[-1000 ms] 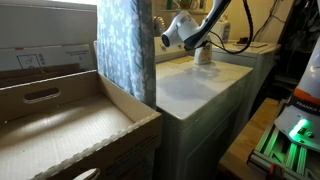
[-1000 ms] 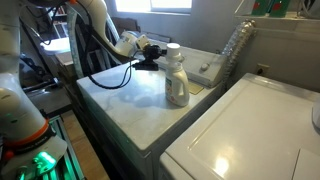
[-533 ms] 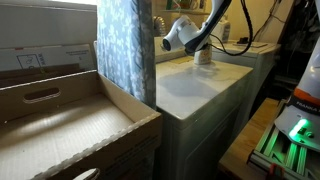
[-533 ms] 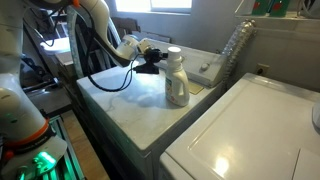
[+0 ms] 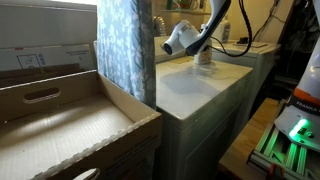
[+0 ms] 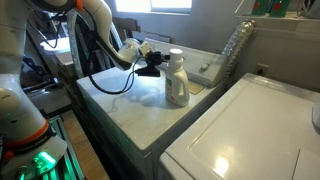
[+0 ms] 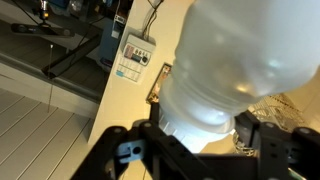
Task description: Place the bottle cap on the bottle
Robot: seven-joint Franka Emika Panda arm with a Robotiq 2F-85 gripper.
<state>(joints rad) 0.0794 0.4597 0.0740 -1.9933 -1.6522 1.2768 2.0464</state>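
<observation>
The bottle (image 6: 177,82), white with a yellowish-green label, stands upright on the pale appliance top (image 6: 125,105). In an exterior view only its lower part (image 5: 204,59) shows beneath the arm. My gripper (image 6: 159,67) slopes down from the left and sits right beside the bottle's upper part. In the wrist view a white round piece, the bottle cap (image 7: 197,118), fills the gap between the two black jaws of the gripper (image 7: 200,130). The bottle's white body (image 7: 255,45) looms just beyond it. The cap shows in one exterior view.
A black cable (image 6: 108,86) loops over the top near the arm. A raised control panel with a knob (image 6: 208,72) lies behind the bottle, and a white machine lid (image 6: 250,135) is to its right. A patterned curtain (image 5: 125,50) and a large open box (image 5: 60,125) stand nearby.
My gripper has crept a little closer to the bottle, with the jaws unchanged. The bottle has not moved.
</observation>
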